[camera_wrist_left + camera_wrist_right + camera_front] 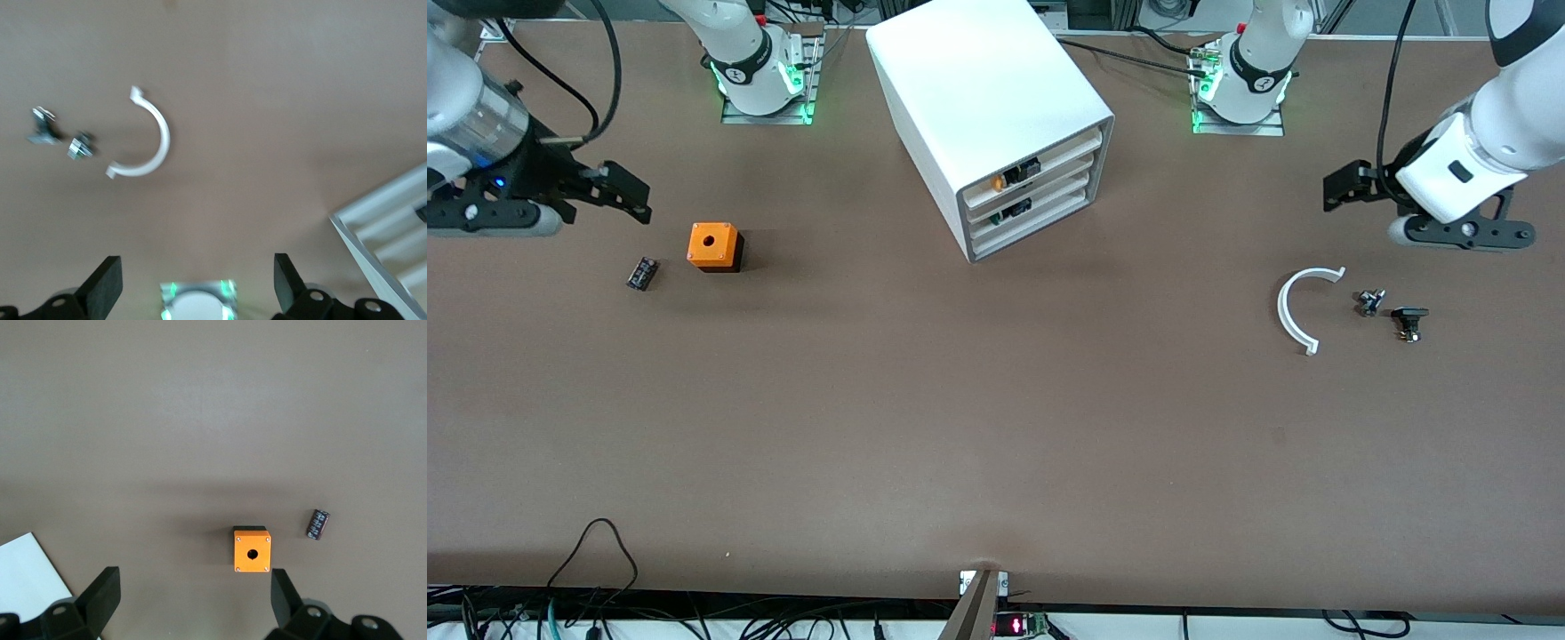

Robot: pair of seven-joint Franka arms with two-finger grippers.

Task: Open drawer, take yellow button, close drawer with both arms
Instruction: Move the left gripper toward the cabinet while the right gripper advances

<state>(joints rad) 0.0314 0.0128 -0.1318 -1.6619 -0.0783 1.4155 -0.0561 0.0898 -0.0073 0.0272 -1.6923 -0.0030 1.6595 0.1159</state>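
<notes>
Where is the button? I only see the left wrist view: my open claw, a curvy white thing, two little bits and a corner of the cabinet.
Observer: The button is in the top drawer of the cabinet. Its orange cap shows at the front, and the drawer is not pulled out.
Operator: What's at the right arm's end of the table?
Observer: The right claw hangs open over the table there, holding nothing.
Operator: Any toys near it?
Observer: An orange cube with a hole on top stands on the table, and a small black component lies beside it, slightly nearer the front camera.
</notes>
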